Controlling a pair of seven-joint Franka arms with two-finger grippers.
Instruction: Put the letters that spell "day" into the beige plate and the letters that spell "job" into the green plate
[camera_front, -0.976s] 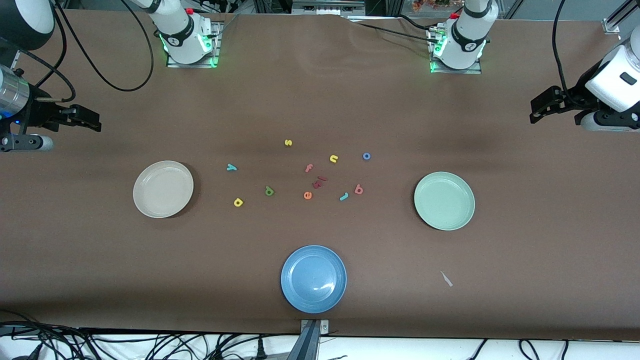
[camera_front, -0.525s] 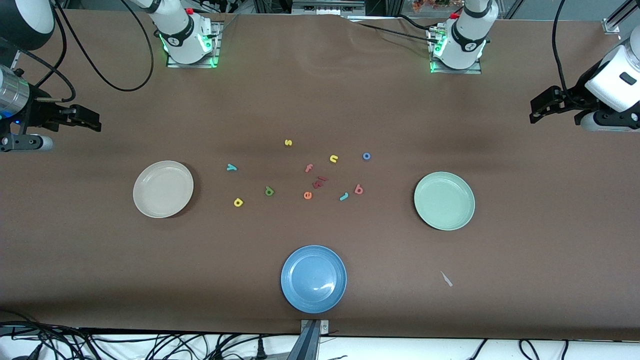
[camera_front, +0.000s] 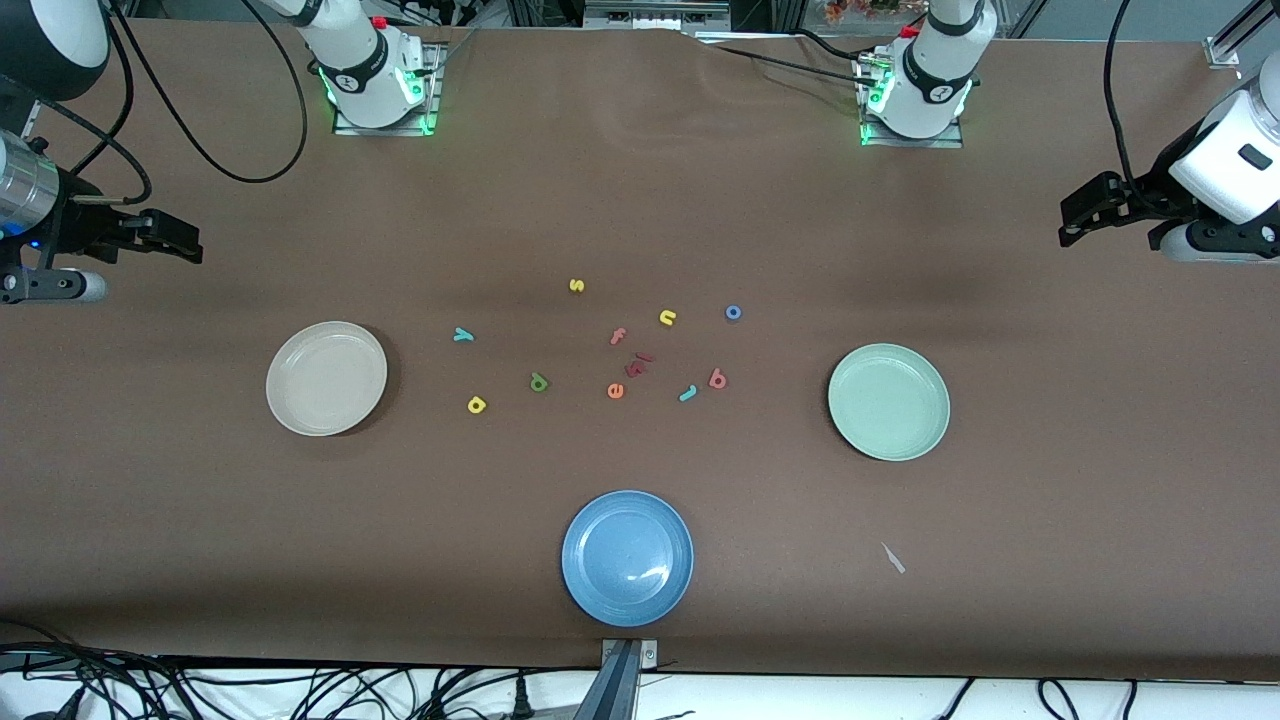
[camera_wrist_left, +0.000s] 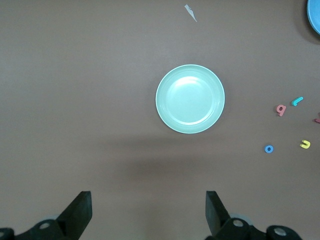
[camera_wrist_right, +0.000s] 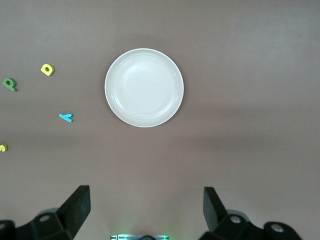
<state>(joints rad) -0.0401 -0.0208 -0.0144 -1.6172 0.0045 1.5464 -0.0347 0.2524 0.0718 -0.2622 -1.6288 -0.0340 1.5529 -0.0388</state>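
The beige plate (camera_front: 326, 378) (camera_wrist_right: 144, 87) lies toward the right arm's end and the green plate (camera_front: 888, 401) (camera_wrist_left: 190, 99) toward the left arm's end; both hold nothing. Between them lie the teal y (camera_front: 463, 335) (camera_wrist_right: 66, 117), yellow a (camera_front: 477, 404) (camera_wrist_right: 47, 69), dark green d (camera_front: 539, 381) (camera_wrist_right: 9, 83), teal j (camera_front: 688, 393) (camera_wrist_left: 297, 101), salmon b (camera_front: 717, 379) (camera_wrist_left: 281, 109) and blue o (camera_front: 733, 312) (camera_wrist_left: 269, 148). My right gripper (camera_front: 190, 245) (camera_wrist_right: 146, 207) and left gripper (camera_front: 1066, 222) (camera_wrist_left: 148, 210) hang open over the table's two ends, high above it, holding nothing.
Other letters lie among these: yellow c (camera_front: 576, 285), yellow n (camera_front: 668, 317), pink f (camera_front: 618, 336), orange e (camera_front: 615, 390), dark red pieces (camera_front: 638, 365). A blue plate (camera_front: 627, 557) sits nearest the front camera. A white scrap (camera_front: 893, 558) lies nearer the camera than the green plate.
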